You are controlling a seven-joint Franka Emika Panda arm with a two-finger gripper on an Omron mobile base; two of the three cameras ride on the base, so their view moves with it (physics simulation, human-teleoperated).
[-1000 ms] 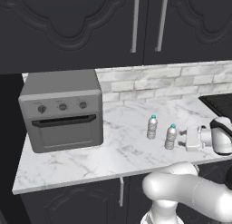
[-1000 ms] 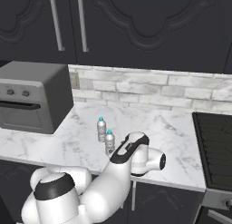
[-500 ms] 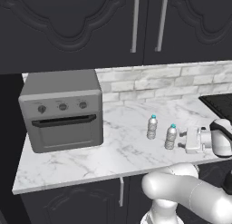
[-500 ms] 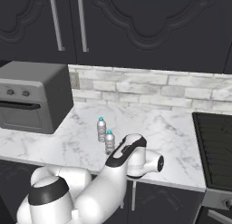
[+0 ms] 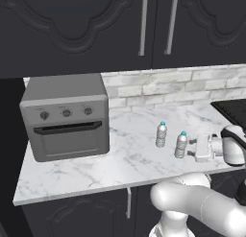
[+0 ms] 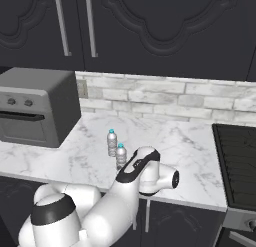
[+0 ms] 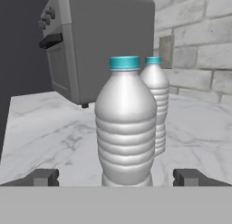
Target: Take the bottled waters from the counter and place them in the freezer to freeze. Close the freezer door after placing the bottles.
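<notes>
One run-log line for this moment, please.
gripper: open, just short of near bottle | far bottle: upright behind | both on counter | nothing grasped yet

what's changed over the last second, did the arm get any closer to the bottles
Yes. The gripper has eased in sideways toward the nearer bottle, which now stands just ahead of its open jaws in the hand view, not yet gripped. Nothing has been taken hold of. Both bottles, the nearer one and the farther bottle, stand upright where they were on the counter, and the toaster oven has not moved.
</notes>
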